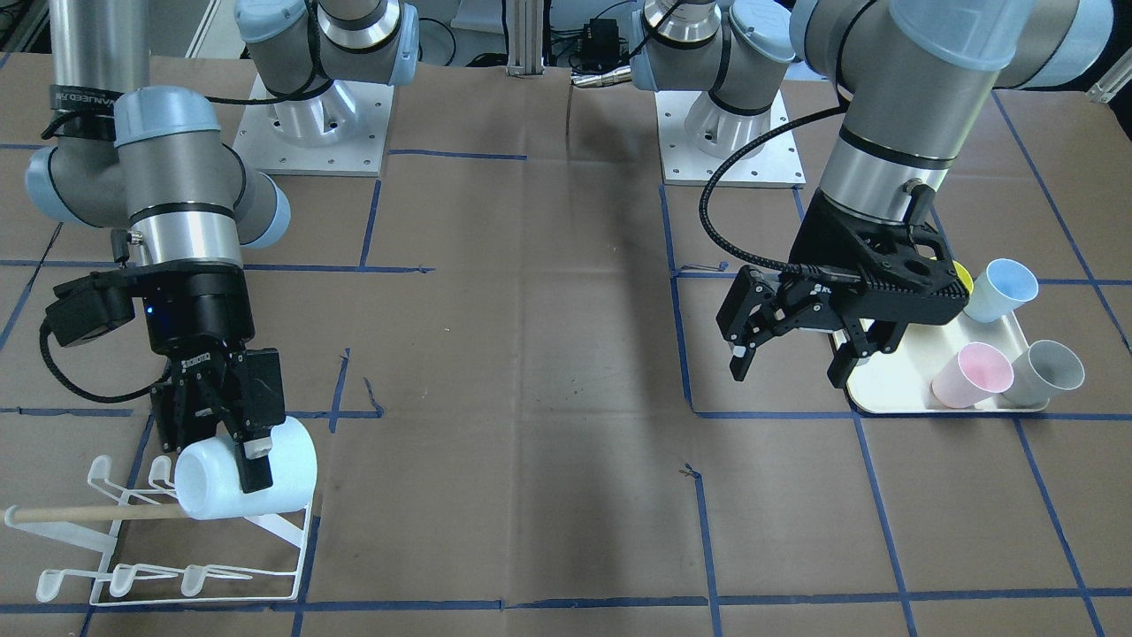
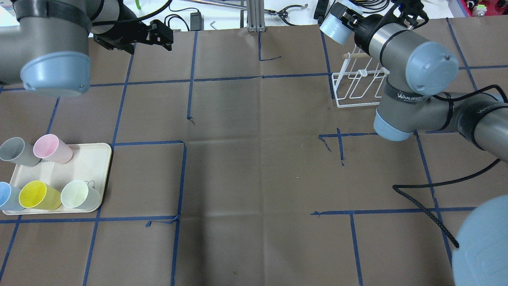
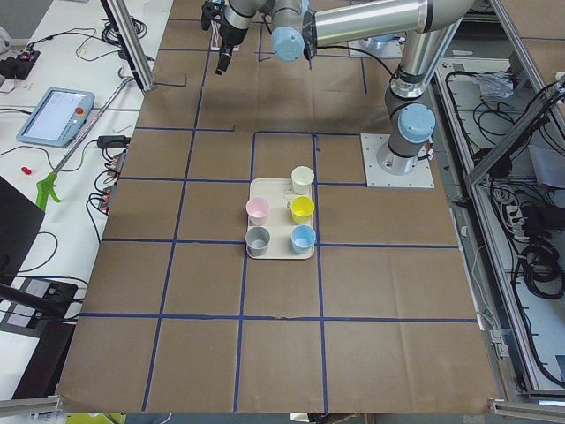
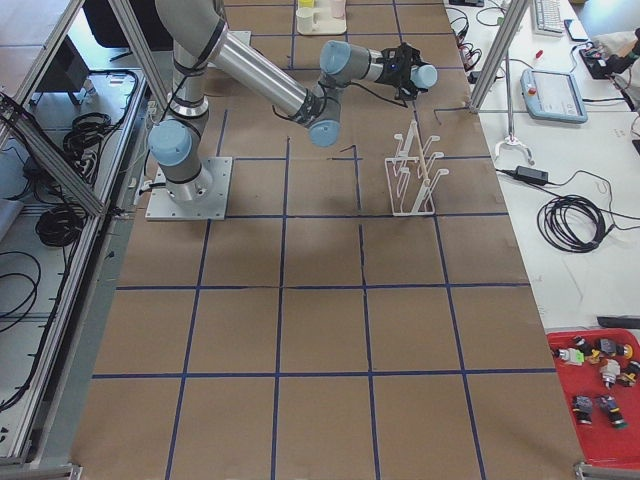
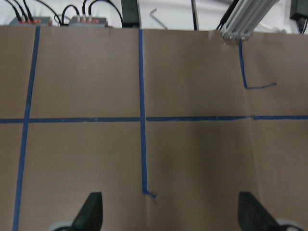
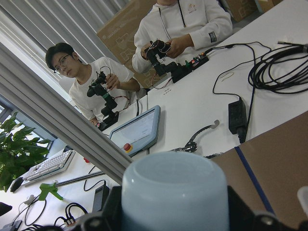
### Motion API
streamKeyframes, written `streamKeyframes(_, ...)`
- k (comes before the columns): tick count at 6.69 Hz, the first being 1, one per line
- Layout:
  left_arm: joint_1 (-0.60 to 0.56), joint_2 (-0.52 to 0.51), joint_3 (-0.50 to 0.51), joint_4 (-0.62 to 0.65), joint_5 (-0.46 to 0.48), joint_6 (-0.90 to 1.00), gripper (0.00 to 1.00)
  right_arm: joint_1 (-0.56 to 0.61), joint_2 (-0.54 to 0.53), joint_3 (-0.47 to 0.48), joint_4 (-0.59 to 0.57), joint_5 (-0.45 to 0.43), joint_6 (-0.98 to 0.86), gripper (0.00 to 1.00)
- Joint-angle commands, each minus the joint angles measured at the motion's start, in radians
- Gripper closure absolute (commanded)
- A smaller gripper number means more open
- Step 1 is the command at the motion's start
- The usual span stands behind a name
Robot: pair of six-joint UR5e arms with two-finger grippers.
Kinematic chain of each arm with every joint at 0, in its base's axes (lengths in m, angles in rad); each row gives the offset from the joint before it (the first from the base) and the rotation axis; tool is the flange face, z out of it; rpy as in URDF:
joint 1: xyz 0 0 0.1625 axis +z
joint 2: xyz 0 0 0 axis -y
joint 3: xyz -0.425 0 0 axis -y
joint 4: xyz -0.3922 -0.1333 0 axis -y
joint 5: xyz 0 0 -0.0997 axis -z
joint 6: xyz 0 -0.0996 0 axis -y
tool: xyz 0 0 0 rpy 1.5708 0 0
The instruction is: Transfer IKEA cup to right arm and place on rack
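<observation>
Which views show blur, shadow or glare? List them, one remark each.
Left wrist view: soft overall, with the tips of the left end effector blurred at the bottom edge. Right wrist view: the cup fills the foreground slightly soft, the people behind sharper. Front-facing view: a broad soft shadow runs down the brown paper. Overhead view: the white desk beyond is washed out.

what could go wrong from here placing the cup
The cup lies sideways in the right end effector, above the rack, so lowering it could strike the dowel or miss the prongs. The smooth, rounded cup is pinched by only two fingers; it may slip or, released tilted, roll off.
</observation>
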Motion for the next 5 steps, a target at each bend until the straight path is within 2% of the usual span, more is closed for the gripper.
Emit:
streamKeyframes(1,-0.004,0.02,0.131,-0.433,0.06,-0.006,0.0,-0.038,0.096,-0.075,-0.101,0.0,-0.238,0.89)
streamKeyframes(2,-0.006,0.039,0.139,-0.492,0.06,-0.006,0.0,-0.05,0.119,-0.103,-0.108,-0.001,-0.346,0.89)
streamKeyframes(3,-0.003,0.074,0.11,-0.493,0.052,0.007,0.0,-0.07,0.142,-0.106,-0.109,-0.001,-0.411,0.89)
streamKeyframes(5,0.063,0.115,0.075,-0.511,0.063,0.074,0.0,-0.089,0.176,-0.1,-0.11,-0.003,-0.449,0.89)
